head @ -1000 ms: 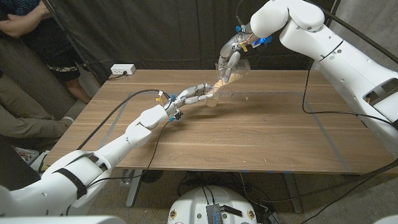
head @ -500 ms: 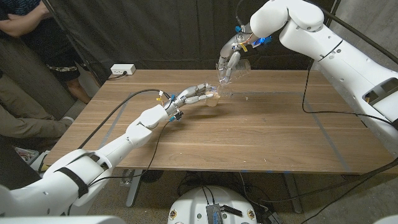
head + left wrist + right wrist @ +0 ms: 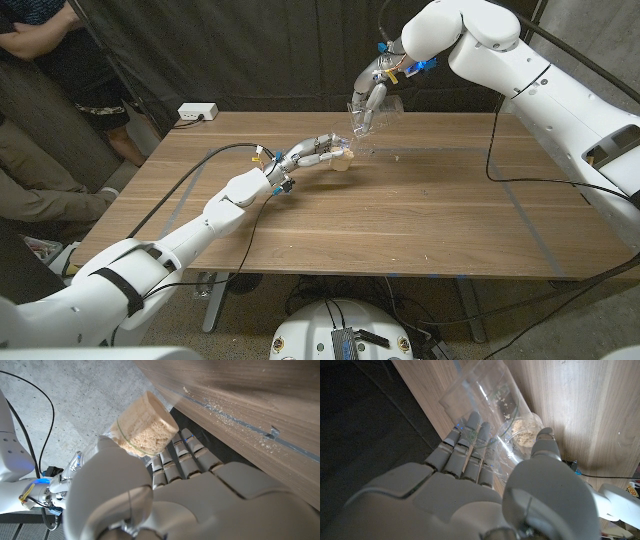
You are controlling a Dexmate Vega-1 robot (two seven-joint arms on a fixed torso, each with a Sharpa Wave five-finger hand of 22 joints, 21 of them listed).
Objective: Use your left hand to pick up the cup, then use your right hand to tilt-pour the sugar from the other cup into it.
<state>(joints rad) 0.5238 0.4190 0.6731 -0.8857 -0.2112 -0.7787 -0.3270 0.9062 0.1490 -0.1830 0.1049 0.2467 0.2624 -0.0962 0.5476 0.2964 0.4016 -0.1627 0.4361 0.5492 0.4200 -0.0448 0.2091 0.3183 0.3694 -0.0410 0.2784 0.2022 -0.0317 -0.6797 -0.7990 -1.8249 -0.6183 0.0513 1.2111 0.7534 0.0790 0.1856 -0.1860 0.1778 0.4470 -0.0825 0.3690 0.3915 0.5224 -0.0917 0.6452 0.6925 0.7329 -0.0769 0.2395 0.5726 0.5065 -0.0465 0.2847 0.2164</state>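
Two clear cups: one with sugar (image 3: 341, 160) at centre, one tilted (image 3: 366, 118) at its one o'clock

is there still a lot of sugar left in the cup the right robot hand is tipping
No. In the right wrist view the tipped clear cup holds only a few stuck grains, while the sugar sits in the lower cup.

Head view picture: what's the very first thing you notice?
Two big white robot arms meet over the far middle of the wooden table. The right hand holds a clear cup tipped steeply downward, nearly empty. Just below it, the left hand grips another cup holding pale brown sugar.
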